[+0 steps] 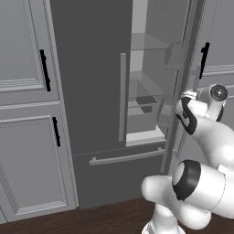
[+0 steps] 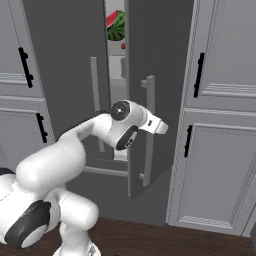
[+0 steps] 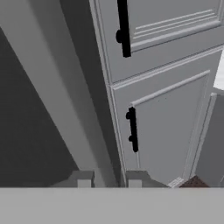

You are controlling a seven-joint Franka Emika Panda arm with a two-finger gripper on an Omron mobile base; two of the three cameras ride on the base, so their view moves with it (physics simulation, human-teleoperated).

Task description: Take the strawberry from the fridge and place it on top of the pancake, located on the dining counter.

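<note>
Currently the gripper [image 3: 108,178] is being held nearest, jaws around the handle of the fridge's [image 1: 91,82] right door [image 2: 155,75], which is standing partly swung out. Beyond it, the opening is being exposed; deep inside, on an upper shelf, the watermelon piece [image 2: 115,25] is being shown, a small red bit just below it, possibly the strawberry [image 2: 123,46]. Up and inward from the hand.

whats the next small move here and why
Probably swing the right fridge door wider. The gripper looks to be around that door's handle, and the gap is narrow: the watermelon shows through it, so the arm likely cannot reach the shelves yet.
</note>
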